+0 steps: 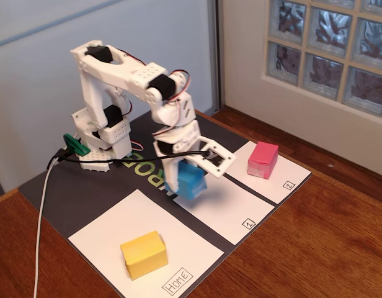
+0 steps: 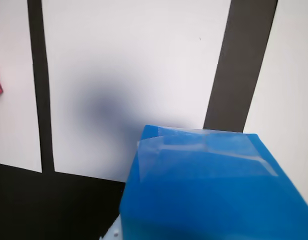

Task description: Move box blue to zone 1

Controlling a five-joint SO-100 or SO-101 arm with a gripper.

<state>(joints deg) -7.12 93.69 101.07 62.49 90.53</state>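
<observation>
Cyan-blue folded-paper box blue (image 1: 192, 180) hangs clamped in the white two-finger tool (image 1: 190, 169), lifted over the near edge of zone 1's white paper panel (image 1: 231, 208); the panel's open middle lies ahead and below.

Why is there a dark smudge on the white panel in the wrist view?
In the wrist view it is a soft, blurred shadow on the zone 1 panel, probably cast by the held blue box, itself close and slightly out of focus. The fixed view shows the box above that panel, a faint shadow beneath.
</observation>
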